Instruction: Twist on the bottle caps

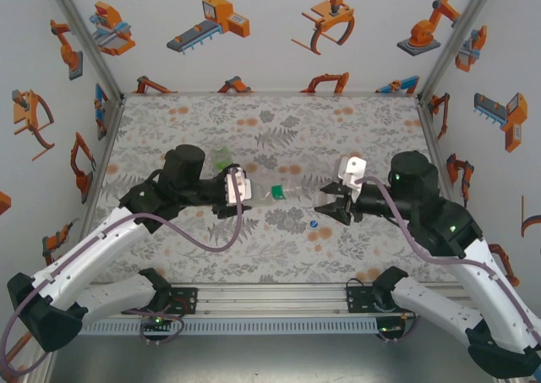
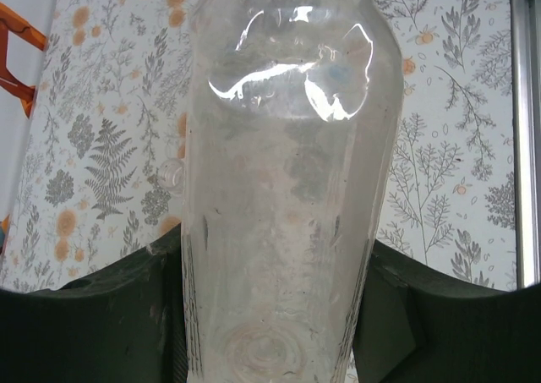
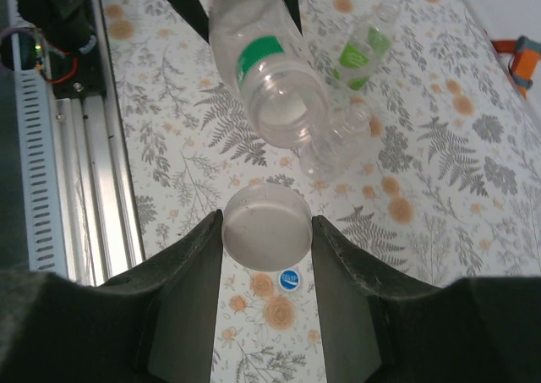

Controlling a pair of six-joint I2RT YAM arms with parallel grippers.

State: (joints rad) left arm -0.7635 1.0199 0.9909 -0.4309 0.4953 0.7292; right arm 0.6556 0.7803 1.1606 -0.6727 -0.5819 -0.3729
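Note:
My left gripper (image 1: 243,188) (image 2: 275,315) is shut on the lower body of the taller clear bottle (image 1: 272,191) (image 2: 287,172) with a green band (image 3: 258,55). The bottle is held off the table, its open mouth (image 3: 292,112) pointing at the right arm. My right gripper (image 1: 332,204) (image 3: 267,221) is shut on the pale cap (image 3: 267,239), a short way in front of that mouth and apart from it. The blue cap (image 1: 314,224) (image 3: 289,278) lies on the table below the right gripper. The other clear bottle (image 3: 334,142) lies on the cloth, and the squat green bottle (image 1: 221,155) (image 3: 363,49) sits beyond it. The green cap is out of view.
A floral cloth (image 1: 355,138) covers the table. An aluminium rail (image 1: 270,303) (image 3: 72,146) runs along the near edge between the arm bases. White walls with robot pictures (image 1: 211,19) close off the back and both sides.

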